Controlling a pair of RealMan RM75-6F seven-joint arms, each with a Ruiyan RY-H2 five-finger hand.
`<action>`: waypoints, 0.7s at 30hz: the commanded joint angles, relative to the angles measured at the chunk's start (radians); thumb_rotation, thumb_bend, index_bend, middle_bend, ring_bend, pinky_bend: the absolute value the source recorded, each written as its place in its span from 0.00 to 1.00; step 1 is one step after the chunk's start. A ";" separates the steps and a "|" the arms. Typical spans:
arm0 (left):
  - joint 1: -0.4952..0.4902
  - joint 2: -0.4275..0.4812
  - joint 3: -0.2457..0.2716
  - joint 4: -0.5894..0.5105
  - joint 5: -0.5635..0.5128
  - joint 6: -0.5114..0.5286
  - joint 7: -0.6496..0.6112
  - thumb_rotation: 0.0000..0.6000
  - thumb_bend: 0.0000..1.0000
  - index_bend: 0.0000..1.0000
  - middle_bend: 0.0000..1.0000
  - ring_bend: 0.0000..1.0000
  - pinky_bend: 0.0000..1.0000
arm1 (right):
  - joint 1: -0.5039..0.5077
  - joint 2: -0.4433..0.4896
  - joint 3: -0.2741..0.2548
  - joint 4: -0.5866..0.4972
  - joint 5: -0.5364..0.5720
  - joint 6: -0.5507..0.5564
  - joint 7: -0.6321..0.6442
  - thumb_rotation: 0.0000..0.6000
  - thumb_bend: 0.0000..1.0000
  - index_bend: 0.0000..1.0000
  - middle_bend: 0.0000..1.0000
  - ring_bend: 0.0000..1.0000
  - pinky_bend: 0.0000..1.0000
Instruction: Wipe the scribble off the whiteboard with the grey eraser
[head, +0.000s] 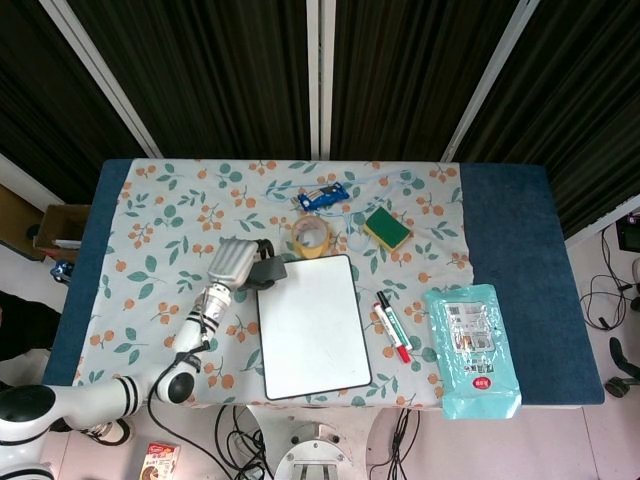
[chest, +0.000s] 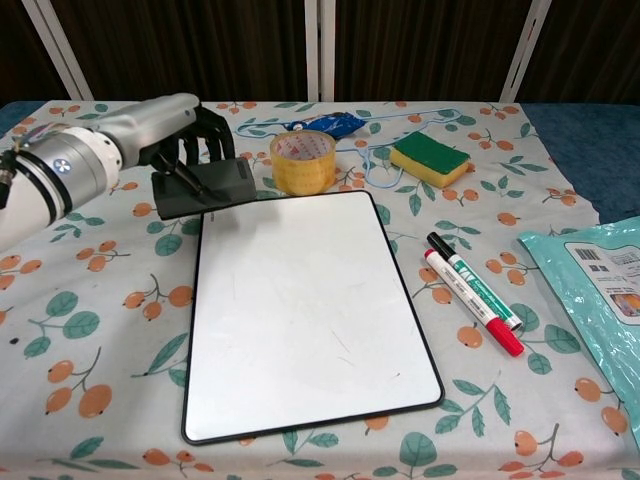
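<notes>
The whiteboard (head: 312, 325) (chest: 305, 310) lies flat near the table's front edge; its white face shows only faint smudges. My left hand (head: 234, 264) (chest: 170, 125) grips the grey eraser (head: 268, 272) (chest: 205, 187) just past the board's far left corner, over the flowered cloth. The eraser is tilted, and its lower edge sits close to the board's top rim. No right hand shows in either view.
A yellow tape roll (head: 311, 236) (chest: 302, 160) stands just right of the eraser. Behind are a blue packet (head: 324, 197) and a green sponge (head: 387, 228) (chest: 430, 160). Two markers (head: 392, 325) (chest: 473, 291) lie right of the board, a wipes pack (head: 470, 349) further right.
</notes>
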 joint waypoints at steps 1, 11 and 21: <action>0.026 0.056 -0.007 -0.033 0.015 0.023 -0.037 1.00 0.38 0.65 0.66 0.60 0.66 | 0.001 0.001 0.000 -0.004 -0.002 0.000 -0.003 1.00 0.28 0.00 0.00 0.00 0.00; 0.120 0.138 0.041 0.010 0.040 0.028 -0.218 1.00 0.37 0.64 0.66 0.60 0.67 | 0.013 -0.008 -0.006 -0.012 -0.009 -0.015 -0.029 1.00 0.28 0.00 0.00 0.00 0.00; 0.149 0.103 0.096 0.145 0.091 -0.008 -0.328 1.00 0.35 0.62 0.64 0.55 0.63 | 0.011 -0.011 -0.009 -0.015 -0.006 -0.014 -0.039 1.00 0.28 0.00 0.00 0.00 0.00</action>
